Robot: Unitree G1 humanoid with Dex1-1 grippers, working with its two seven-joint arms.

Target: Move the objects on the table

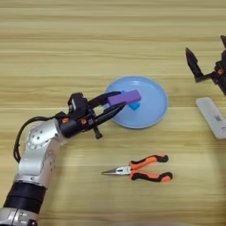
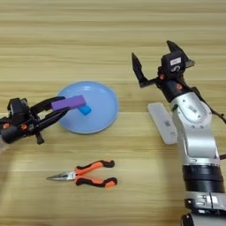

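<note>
Holding the purple block (image 1: 124,97) over the near-left rim of the plate (image 1: 154,95), the left end effector (image 1: 112,103) has its two black fingers pinched on the block's left end; the block's long axis runs left to right, tilted slightly up toward the plate's centre, and it looks lifted clear of the plate rather than resting on it, though I can't be certain. A small blue piece (image 1: 134,106) lies on the plate just under the block's far end. The pliers (image 1: 140,168) lie on the table (image 1: 88,39) nearer the robot than the plate, long axis left to right, steel tip pointing left, orange-and-black handles to the right. They sit just right of the left arm's forearm and well apart from the right arm. The right end effector (image 2: 154,62) hangs beyond and to the right of the plate, fingers spread wide, empty. A flat white device (image 2: 162,122) lies right of the plate, below that end effector. Judgement: the left arm is nearer the pliers, on their tip side.
</note>
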